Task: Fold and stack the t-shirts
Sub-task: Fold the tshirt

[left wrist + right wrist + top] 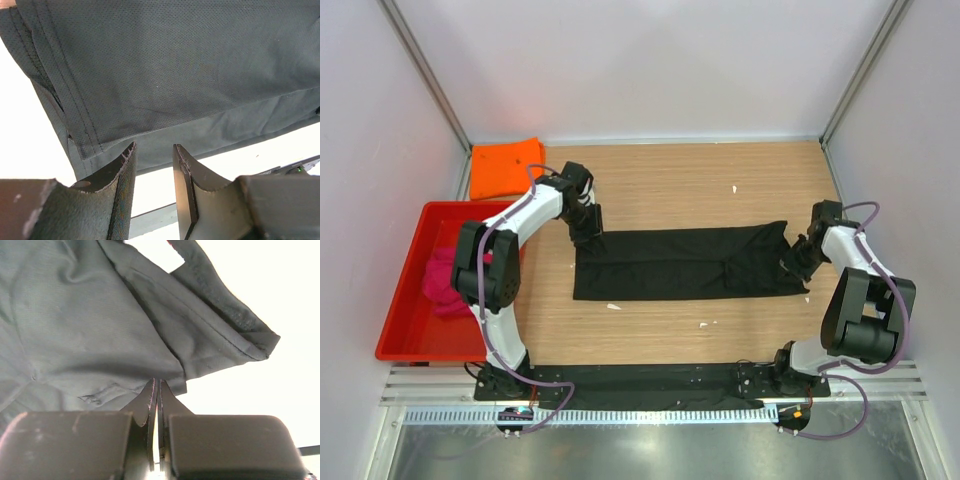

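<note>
Long, flat, folded black t-shirt (680,265)

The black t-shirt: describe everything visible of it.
The black t-shirt is matte, fine-knit cloth with double-stitched hems, folded lengthwise into a long band of overlapping layers. It lies flat on the wooden table, running left to right across its middle; its right end is rumpled, one corner poking outward. The left gripper, jaws apart, sits at its left end; the right gripper, shut, meets the hem at the right end, though whether it pinches cloth cannot be told.
</note>
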Action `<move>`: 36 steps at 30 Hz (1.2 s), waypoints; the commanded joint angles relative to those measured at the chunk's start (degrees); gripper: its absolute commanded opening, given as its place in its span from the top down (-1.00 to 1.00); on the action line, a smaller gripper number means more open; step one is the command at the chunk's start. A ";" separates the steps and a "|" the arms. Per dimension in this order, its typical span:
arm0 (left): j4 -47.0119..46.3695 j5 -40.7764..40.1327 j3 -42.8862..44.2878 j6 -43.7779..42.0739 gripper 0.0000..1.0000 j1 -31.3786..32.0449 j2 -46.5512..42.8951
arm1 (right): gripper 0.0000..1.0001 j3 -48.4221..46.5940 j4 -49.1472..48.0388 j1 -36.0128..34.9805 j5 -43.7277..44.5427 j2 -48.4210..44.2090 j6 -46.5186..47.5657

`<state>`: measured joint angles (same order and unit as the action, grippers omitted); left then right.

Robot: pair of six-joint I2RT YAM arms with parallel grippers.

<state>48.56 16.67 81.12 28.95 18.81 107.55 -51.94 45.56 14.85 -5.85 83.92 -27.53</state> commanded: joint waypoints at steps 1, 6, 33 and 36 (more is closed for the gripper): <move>0.58 0.91 2.02 -1.97 0.28 0.26 -0.50 | 0.88 0.97 -1.08 0.44 -5.55 -2.00 0.28; 1.19 1.00 2.64 -2.67 0.28 0.35 0.29 | 0.85 0.35 -2.14 0.44 -5.84 -0.96 -0.24; 2.95 1.62 6.85 -4.43 0.28 0.26 4.50 | 0.11 -15.97 -8.72 3.08 0.84 9.22 0.89; 3.12 1.53 8.52 -4.52 0.28 -0.09 6.18 | 0.10 -21.24 -9.52 3.08 0.58 14.84 1.69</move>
<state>51.07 16.78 86.65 25.21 18.79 112.18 -68.23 39.42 17.72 -6.48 94.50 -27.38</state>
